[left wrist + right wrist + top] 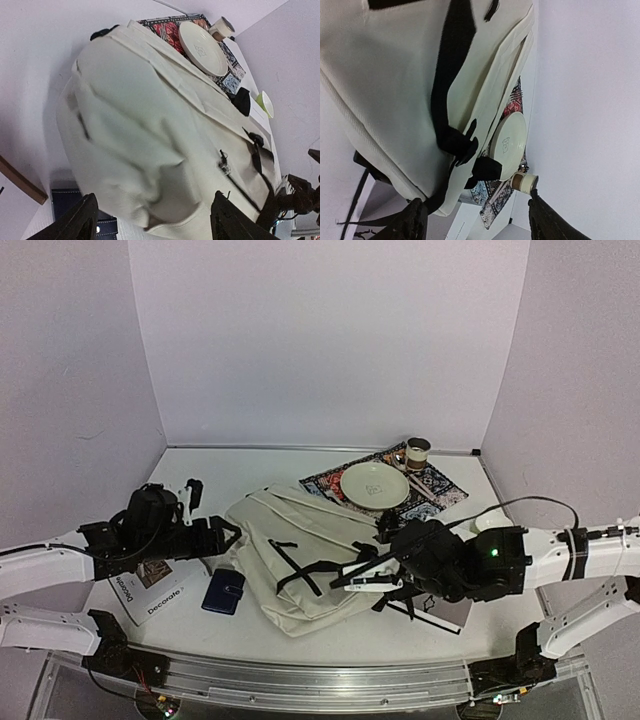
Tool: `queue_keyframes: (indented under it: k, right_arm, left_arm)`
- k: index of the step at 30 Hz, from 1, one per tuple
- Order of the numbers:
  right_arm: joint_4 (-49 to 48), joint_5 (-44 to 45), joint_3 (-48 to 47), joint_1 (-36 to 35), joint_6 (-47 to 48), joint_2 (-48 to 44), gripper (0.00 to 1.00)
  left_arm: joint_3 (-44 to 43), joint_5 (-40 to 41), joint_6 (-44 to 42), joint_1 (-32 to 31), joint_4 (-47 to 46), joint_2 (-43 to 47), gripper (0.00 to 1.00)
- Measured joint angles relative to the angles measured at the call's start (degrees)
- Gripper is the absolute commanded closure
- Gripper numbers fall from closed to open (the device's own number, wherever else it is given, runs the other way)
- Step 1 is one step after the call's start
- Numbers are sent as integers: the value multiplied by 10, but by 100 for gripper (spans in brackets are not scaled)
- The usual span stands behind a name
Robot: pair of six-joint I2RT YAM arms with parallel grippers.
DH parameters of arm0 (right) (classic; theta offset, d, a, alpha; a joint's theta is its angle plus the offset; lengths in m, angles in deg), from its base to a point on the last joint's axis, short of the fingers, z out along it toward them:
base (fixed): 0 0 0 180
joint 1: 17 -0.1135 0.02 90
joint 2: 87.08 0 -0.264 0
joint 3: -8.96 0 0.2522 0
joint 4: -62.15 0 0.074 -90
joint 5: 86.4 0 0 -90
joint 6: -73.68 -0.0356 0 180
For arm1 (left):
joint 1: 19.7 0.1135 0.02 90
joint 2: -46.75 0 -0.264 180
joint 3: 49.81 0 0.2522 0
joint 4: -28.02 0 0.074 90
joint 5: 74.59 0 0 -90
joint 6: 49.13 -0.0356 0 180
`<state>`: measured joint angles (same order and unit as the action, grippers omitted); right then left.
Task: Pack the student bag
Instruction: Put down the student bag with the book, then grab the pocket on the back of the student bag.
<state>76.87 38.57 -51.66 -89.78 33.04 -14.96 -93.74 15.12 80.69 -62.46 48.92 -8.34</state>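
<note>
Cream student bag (268,528) lying on the worktop (250,465); left pincer (155,222) and right pincer (480,220) at either side, jaws spread, gripping nothing.

Arm shells: white tubes on left arm (40,570) and right arm (600,555)
Joints: bulky black housings (150,512)
Fingers: matte black wedges on left gripper (154,196) and right gripper (475,201)
Lamp: small green light (493,552) on right wrist
Cable: thin black lead (540,501), right arm

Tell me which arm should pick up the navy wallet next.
Likely left: the left gripper, open, is near the navy wallet; the right gripper is across the student bag.
</note>
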Motion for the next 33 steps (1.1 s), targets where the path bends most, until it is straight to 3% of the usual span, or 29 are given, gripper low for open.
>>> queue_keyframes:
  k: [7,16,25,33]
  right_arm:
    - [72,-92,-97,9,-131,13,26]
    - [89,-205,-224,39,-284,166,45]
    - [89,-315,-325,85,-313,318,50]
    - [78,-408,-407,120,-302,407,51]
  left_arm:
    - [-73,31,-24,3,51,-19,14]
    - [-63,8,-1,33,71,-88,16]
    - [-42,-60,10,77,17,-130,22]
    - [-42,-107,5,77,-19,-191,37]
